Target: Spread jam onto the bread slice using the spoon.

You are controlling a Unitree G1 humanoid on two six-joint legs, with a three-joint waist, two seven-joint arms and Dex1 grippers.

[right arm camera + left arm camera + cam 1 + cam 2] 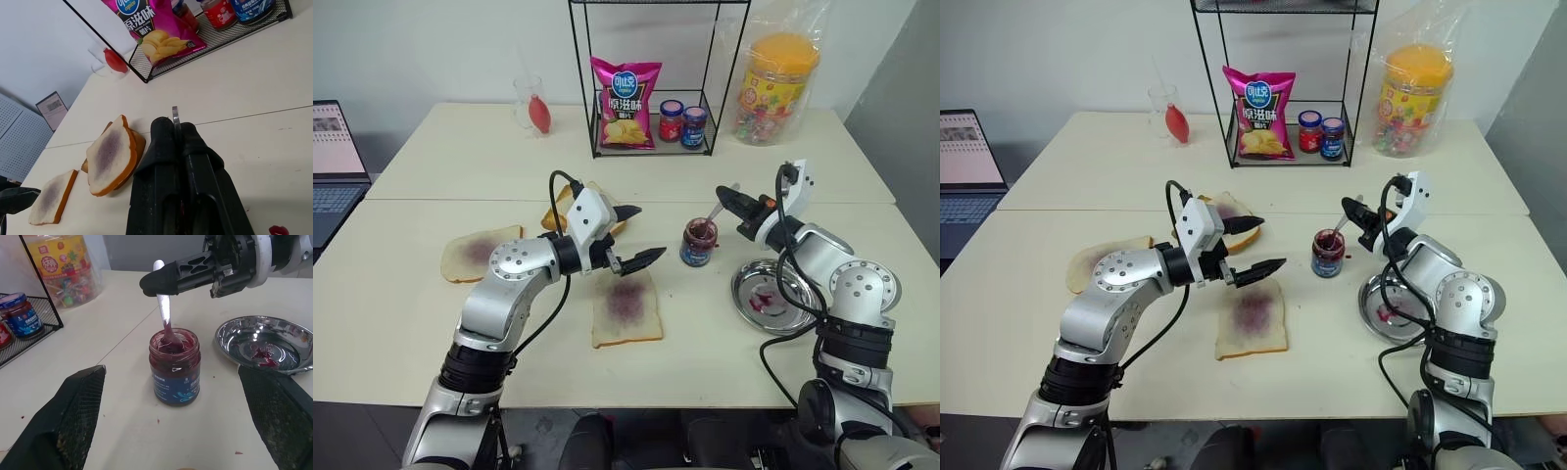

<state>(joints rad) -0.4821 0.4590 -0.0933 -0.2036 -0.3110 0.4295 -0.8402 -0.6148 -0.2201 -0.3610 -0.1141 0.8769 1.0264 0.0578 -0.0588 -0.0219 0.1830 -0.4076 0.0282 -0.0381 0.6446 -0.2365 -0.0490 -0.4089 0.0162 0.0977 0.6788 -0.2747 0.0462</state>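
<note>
Half done at best: right gripper (736, 203) pinches spoon (165, 318), bowl dipped in jam (172, 340). Left gripper (641, 238) spread, empty. Bread slice (626, 305), jar's 8 o'clock, already purple-stained; fresh scoop not yet spread.

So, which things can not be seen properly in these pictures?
- Spoon bowl: sunk in the jam, left wrist view; its load is hidden.
- Spoon handle: right wrist view, covered by the right tool.
- Bread slice top edge: left eye view, behind the left tool.
</note>
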